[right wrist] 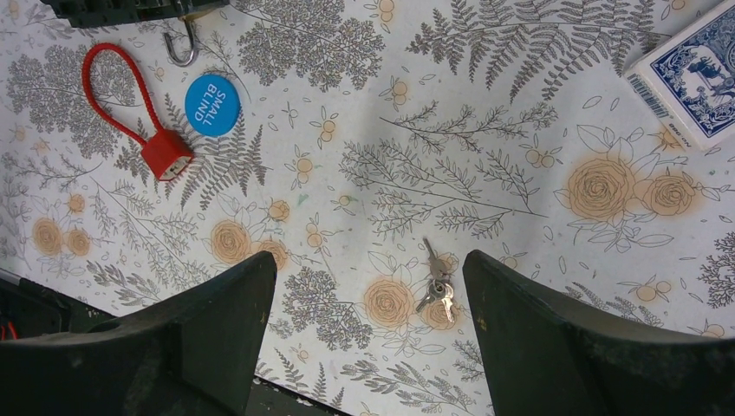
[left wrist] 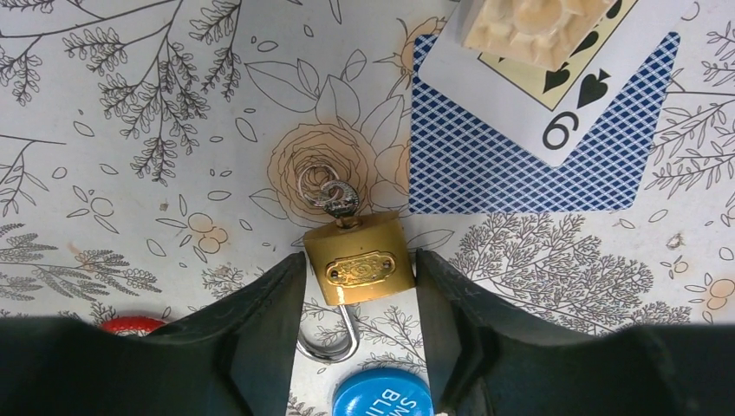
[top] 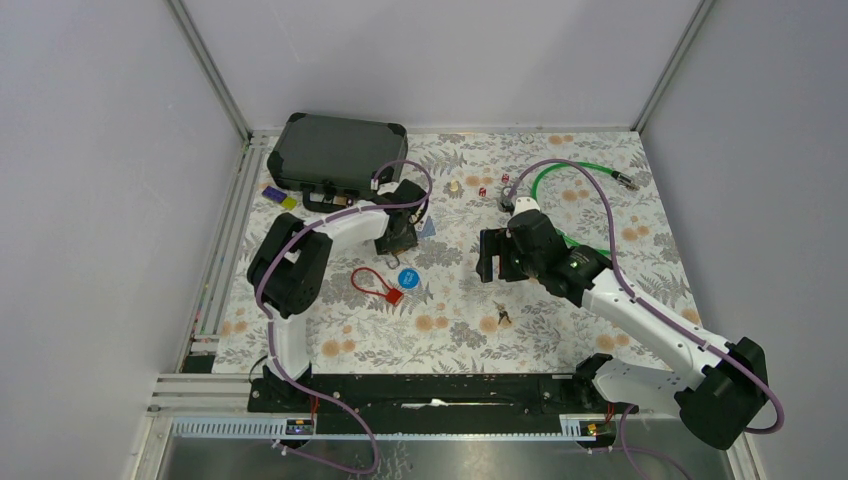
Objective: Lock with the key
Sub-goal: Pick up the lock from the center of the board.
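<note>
Left wrist view, left gripper (left wrist: 360,260): the jaws stood on either side of the padlock (left wrist: 357,270), close against its flanks. I could not tell whether they already pinched it.
Risk, padlock body: I judged it could swivel or skid on the table (left wrist: 130,173) if one finger met it first. The brass looked slick, and lying flat it offered only low sides to squeeze.
Risk, shackle (left wrist: 334,342): it pointed toward my wrist, just beside the blue chip (left wrist: 381,394). A dragged lock could push the chip or hook it.
Risk, key (left wrist: 334,198): it stuck out of the far end with its ring. A tilt of the body could lever it loose, and the ring lay near the playing cards (left wrist: 520,165).
Risk, right gripper (right wrist: 370,260): its jaws were spread wide and empty, above the spare keys (right wrist: 436,286). I worried it might go for those, though a key already sat in the lock. The left arm might also block its reach.
Padlock, place: left of centre on the table, between the left fingers, with the chip on the near side and the cards beyond.
Padlock, look: a small brass block with an embossed oval plate, lying face up. Its steel shackle was unlatched, hanging as an open hook.
</note>
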